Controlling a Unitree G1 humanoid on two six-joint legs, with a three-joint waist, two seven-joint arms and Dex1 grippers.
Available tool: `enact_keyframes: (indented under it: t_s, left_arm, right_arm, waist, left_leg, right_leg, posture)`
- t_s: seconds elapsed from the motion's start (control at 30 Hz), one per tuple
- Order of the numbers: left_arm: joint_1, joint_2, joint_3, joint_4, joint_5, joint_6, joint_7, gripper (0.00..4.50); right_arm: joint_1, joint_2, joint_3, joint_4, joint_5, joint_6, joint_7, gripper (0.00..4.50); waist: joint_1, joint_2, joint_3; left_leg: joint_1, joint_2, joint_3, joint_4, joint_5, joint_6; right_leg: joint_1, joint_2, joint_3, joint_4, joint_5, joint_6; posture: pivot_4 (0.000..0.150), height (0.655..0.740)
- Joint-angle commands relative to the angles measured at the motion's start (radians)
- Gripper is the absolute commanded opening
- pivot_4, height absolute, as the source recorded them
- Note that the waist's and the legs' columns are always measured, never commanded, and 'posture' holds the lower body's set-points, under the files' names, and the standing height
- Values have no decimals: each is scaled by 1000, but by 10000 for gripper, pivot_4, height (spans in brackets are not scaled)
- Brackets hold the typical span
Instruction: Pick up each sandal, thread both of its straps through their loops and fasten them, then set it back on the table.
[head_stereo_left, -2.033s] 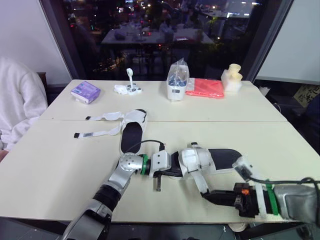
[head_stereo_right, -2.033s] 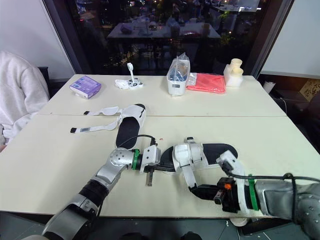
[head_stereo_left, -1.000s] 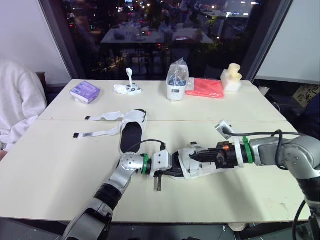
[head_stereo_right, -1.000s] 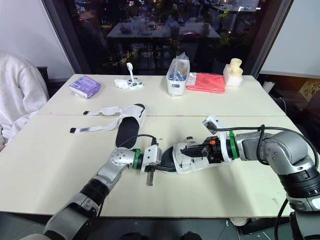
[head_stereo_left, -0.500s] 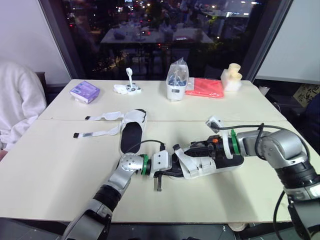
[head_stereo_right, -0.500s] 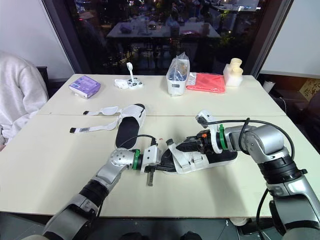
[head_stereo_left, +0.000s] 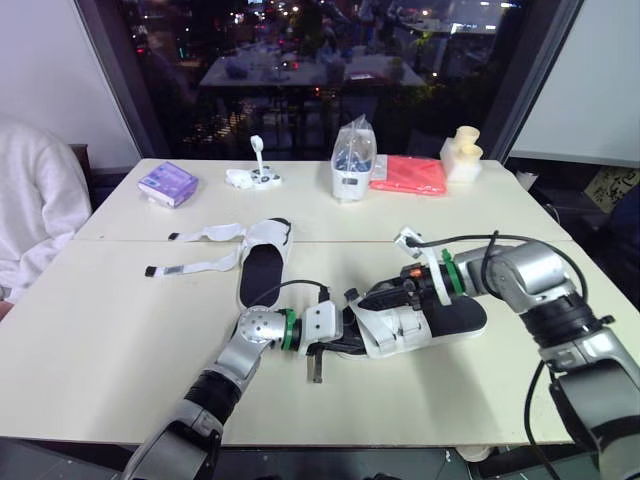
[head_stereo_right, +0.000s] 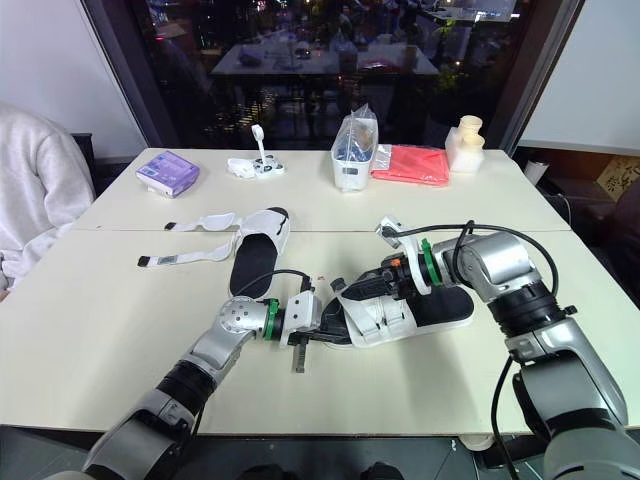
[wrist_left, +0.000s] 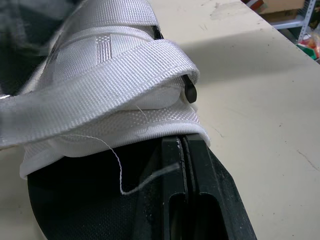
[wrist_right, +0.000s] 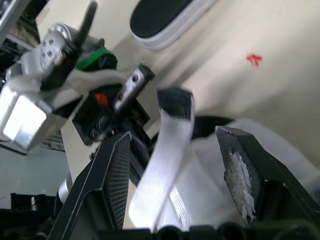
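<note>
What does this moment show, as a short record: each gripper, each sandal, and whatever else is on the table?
left gripper: jaws shut on one end of the near sandal
right gripper: jaws open, with a loose strap of that sandal between them
far sandal: flat on the table, unfastened, apart from both arms
also on table: purple box, red cloth, bag
bystander: white sleeve at the robot's left
</note>
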Motion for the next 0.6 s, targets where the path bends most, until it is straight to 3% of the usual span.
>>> enact_keyframes:
  t_s: [0.03, 0.27, 0.37, 0.5, 0.6]
  left_arm:
    - [18, 9, -15, -11, 12, 19, -1, 0]
    - [26, 17, -13, -27, 12, 29, 5, 0]
    - [27, 16, -12, -29, 11, 32, 8, 0]
    - [27, 16, -13, -29, 10, 31, 9, 0]
    - [25, 14, -14, -26, 10, 31, 9, 0]
  right_arm:
    - [-66, 45, 17, 109, -70, -68, 47, 28901]
    - [-117, 92, 45, 228, -143, -93, 147, 28901]
    - [-122, 102, 43, 238, -164, -94, 175, 19978]
    - [-127, 109, 38, 232, -182, -89, 200, 284]
    - [-131, 111, 31, 226, -190, -85, 210, 284]
  waist:
    - [0, 0, 0]
    - [-1, 0, 0]
    - [-1, 0, 0]
    - [-1, 0, 0]
    - [-1, 0, 0]
  left_leg:
    - [0, 0, 0, 0, 0, 0]
    - [0, 0, 1, 0, 0, 0]
    - [0, 0, 1, 0, 0, 0]
    - [0, 0, 1, 0, 0, 0]
    - [0, 0, 1, 0, 0, 0]
  right_leg:
    - [0, 0, 0, 0, 0, 0]
    - [-1, 0, 0, 0, 0, 0]
    - [-1, 0, 0, 0, 0, 0]
    - [-1, 0, 0, 1, 0, 0]
    - [-1, 0, 0, 1, 0, 0]
  posture:
    - [1500, 7400]
    - [1500, 7400]
    - [1500, 7400]
    - [1500, 7400]
    - [1500, 7400]
